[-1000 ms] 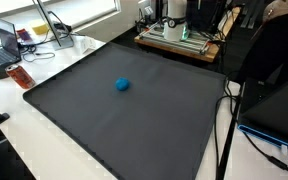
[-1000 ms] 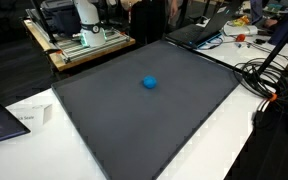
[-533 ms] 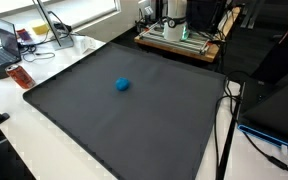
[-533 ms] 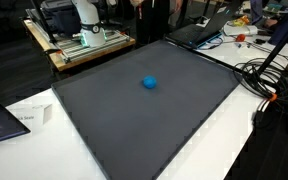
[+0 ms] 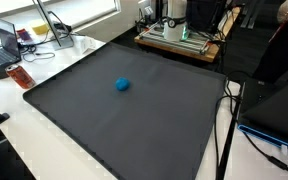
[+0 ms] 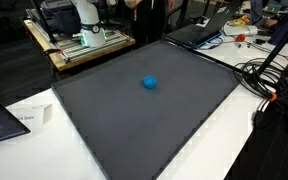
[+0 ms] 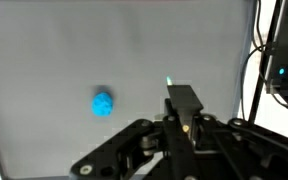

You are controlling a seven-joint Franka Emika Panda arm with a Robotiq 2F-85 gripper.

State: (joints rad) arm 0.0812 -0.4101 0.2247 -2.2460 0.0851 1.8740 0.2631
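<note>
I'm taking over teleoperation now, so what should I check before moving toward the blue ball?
1. Sight of the blue ball: ok, it lies on the dark mat in both exterior views.
2. Ball free of contact: ok, nothing touches it.
3. Aim of the gripper: not ok, in the wrist view the ball sits off toward the picture's left.
4. Jaw opening: not ok, the jaws are nearly shut.
5. Clearance from the cables at the mat's edge: ok, apart from the ball.

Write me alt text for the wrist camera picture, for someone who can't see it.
A small blue ball lies alone on a grey mat, seen from above. The black gripper fills the bottom of the frame, right of the ball and clear of it; cables run past the mat's right edge.
</note>
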